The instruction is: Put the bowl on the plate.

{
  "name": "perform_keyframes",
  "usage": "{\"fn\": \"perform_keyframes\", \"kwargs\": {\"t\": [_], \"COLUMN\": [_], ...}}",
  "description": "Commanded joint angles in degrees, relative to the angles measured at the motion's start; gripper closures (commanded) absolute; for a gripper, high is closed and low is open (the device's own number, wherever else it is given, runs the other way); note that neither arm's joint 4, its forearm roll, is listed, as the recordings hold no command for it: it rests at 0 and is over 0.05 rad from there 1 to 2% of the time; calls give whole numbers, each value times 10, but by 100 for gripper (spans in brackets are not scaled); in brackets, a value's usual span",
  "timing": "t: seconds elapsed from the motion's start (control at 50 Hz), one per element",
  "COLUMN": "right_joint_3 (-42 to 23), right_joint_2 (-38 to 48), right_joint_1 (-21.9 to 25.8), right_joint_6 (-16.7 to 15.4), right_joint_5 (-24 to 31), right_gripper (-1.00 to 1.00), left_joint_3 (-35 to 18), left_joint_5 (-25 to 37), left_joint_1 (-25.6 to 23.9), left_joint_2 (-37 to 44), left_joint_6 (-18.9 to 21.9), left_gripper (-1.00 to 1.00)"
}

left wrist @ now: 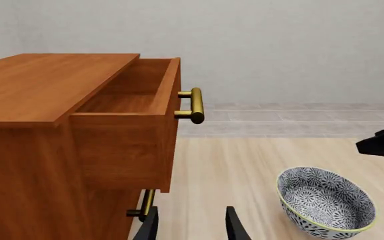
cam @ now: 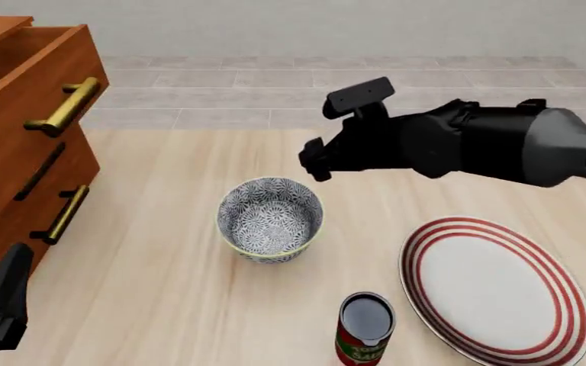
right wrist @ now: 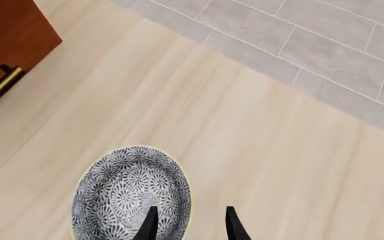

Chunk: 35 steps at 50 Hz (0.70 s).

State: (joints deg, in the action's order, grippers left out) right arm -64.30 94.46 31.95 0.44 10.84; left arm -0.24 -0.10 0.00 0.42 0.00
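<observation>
A patterned grey-and-white bowl (cam: 271, 219) sits upright on a pale wooden table (cam: 171, 305), left of a white plate (cam: 491, 288) with red rings; bowl and plate are apart. A red-labelled can (cam: 363, 329) stands near the plate's left edge. The right gripper (right wrist: 190, 222) hangs above the bowl's far right rim, its 2 fingers parted and holding nothing. The left gripper (left wrist: 190, 224), fingers also parted and empty, sits near a wooden drawer cabinet (cam: 18, 137) at left.
</observation>
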Motion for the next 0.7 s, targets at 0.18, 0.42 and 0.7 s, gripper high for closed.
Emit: {"fn": "perform_keyframes", "kwargs": {"t": [0.18, 0.42, 0.7], "right_joint_3": [-40, -41, -45], "right_joint_2": [80, 103, 128], "right_joint_1": [-2, -2, 9], "right_joint_6": [1, 9, 15], "right_joint_5": [22, 15, 15], "right_gripper": [-100, -100, -100], "left_joint_3": [0, 0, 0], "left_joint_5": [0, 0, 0], "left_joint_1": [0, 0, 0], "left_joint_2": [0, 0, 0], "left_joint_6": [0, 0, 0], "left_gripper": [-100, -100, -100]}}
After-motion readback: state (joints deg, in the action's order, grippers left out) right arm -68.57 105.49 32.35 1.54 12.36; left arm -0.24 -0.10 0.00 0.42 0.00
